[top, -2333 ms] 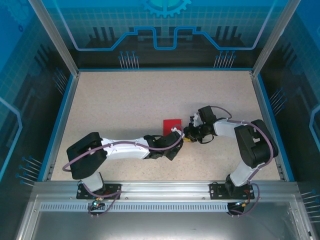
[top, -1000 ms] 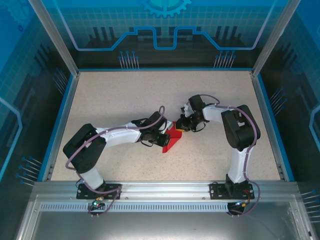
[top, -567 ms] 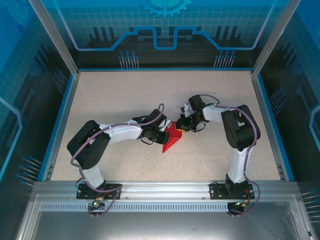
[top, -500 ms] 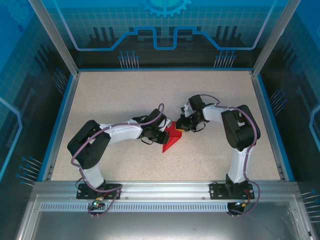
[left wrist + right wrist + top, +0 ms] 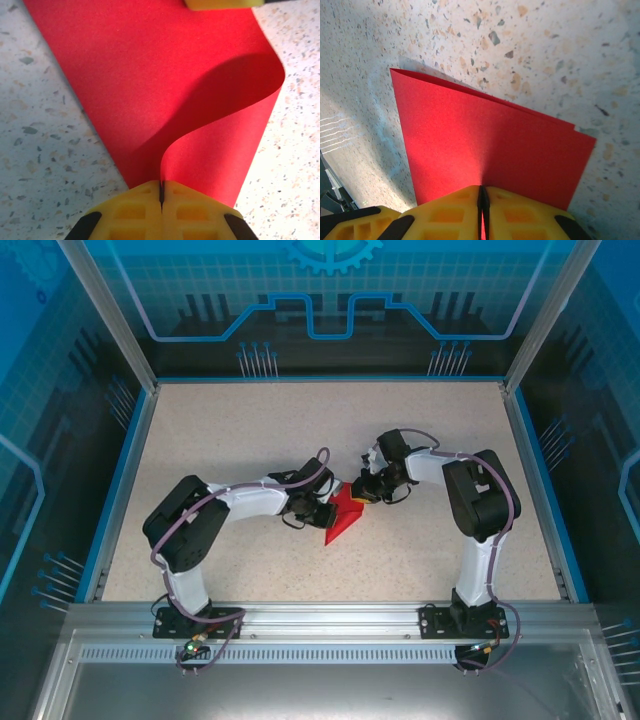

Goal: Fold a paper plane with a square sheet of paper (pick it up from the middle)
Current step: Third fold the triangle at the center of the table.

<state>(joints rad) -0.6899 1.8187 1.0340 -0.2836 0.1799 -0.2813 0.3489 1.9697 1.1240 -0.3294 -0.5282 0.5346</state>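
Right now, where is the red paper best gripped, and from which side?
Probably the red paper by its lifted, curling flap, coming from where the left gripper is, low over the table: that edge stands clear, the rest lies flat.

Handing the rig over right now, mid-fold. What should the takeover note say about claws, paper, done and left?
Left claw: shut on an edge of the red paper, holding up a curled flap.
Right claw: shut on the opposite side, where two layers show.
Paper: middle of the table, between the claws.
Done: at least one fold.
Left: press the flap flat, then the remaining creases; no dart shape yet.
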